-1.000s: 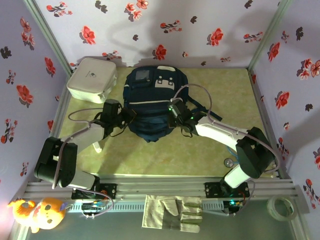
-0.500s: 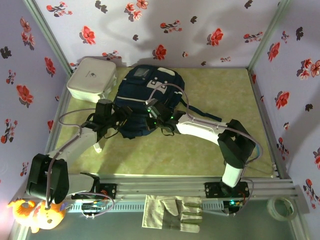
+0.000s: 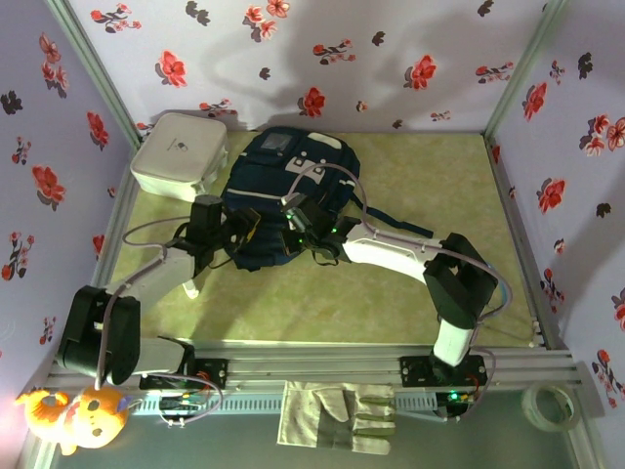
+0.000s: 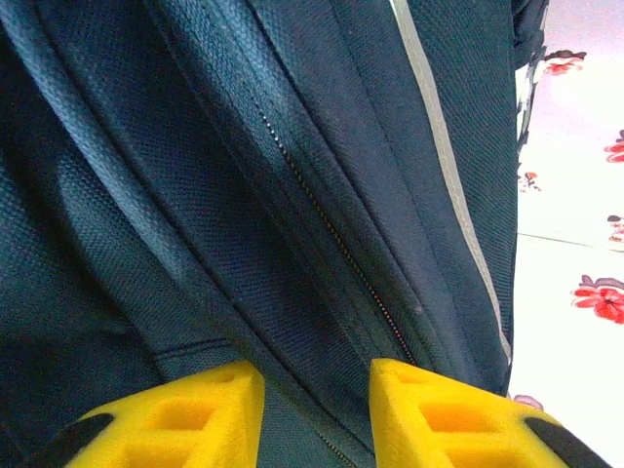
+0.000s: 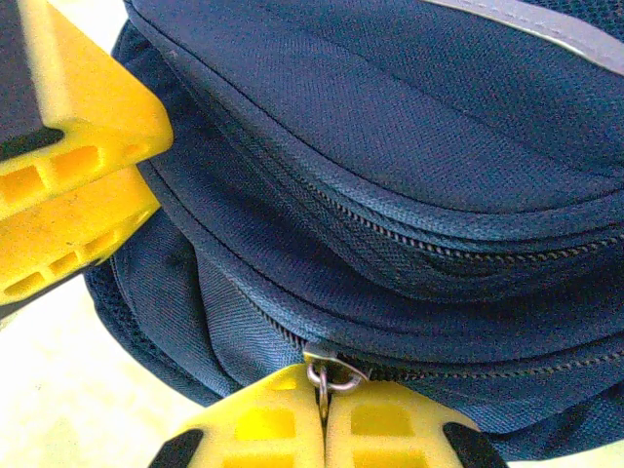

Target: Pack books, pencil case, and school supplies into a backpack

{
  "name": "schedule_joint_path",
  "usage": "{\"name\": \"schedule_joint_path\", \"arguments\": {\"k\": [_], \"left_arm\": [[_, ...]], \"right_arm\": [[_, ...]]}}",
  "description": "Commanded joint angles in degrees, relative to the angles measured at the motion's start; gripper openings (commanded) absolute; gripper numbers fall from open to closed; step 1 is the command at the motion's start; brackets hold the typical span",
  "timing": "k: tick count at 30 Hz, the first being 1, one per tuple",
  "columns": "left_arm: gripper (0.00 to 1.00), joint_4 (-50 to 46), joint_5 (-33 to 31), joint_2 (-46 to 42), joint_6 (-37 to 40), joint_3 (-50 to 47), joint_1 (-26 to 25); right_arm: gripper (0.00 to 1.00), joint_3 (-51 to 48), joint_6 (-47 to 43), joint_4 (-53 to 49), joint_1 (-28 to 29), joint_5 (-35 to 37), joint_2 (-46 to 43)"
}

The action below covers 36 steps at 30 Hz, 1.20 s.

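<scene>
The navy backpack [image 3: 293, 166] lies at the back middle of the table, its near end bunched up between both grippers. My right gripper [image 5: 324, 385] is shut on the metal zipper pull [image 5: 331, 374] of the lower zip, at the pack's near edge [image 3: 293, 220]. My left gripper [image 4: 317, 380] has a fold of backpack fabric [image 4: 292, 146] and a zip line between its yellow fingers. It pinches the pack's left near corner [image 3: 246, 227] and also appears in the right wrist view [image 5: 156, 166]. The books, pencil case and school supplies are out of view.
A white square box [image 3: 180, 154] stands at the back left, close to the backpack. Flowered walls close in the table on three sides. A work glove [image 3: 337, 415], a tape roll [image 3: 549, 404] and a plush toy [image 3: 78, 415] lie beyond the front rail.
My right gripper has drawn the zipper pull leftward across the pack's near edge. The backpack has swung and bunched to the left. The left gripper has shifted its pinch slightly.
</scene>
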Motion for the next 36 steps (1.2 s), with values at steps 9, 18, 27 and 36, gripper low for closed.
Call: {"name": "schedule_joint_path", "arguments": {"k": [9, 18, 27, 36], "left_arm": [[0.19, 5.66, 0.45, 4.19, -2.52, -1.65, -0.99], [0.00, -0.23, -0.08, 2.36, 6.77, 1.28, -0.01], [0.00, -11.38, 1.65, -2.13, 15.87, 3.20, 0.34], [0.00, -18.95, 2.90, -4.47, 20.99, 2.65, 1.15]], "right_arm": [[0.00, 1.80, 0.31, 1.73, 0.71, -1.06, -1.07], [0.00, -7.11, -2.33, -2.18, -5.21, 4.50, -9.22], [0.00, -7.06, -6.03, -7.11, -13.94, 5.80, -8.57], [0.00, 3.93, 1.40, -15.07, -21.88, 3.28, -0.29]]}}
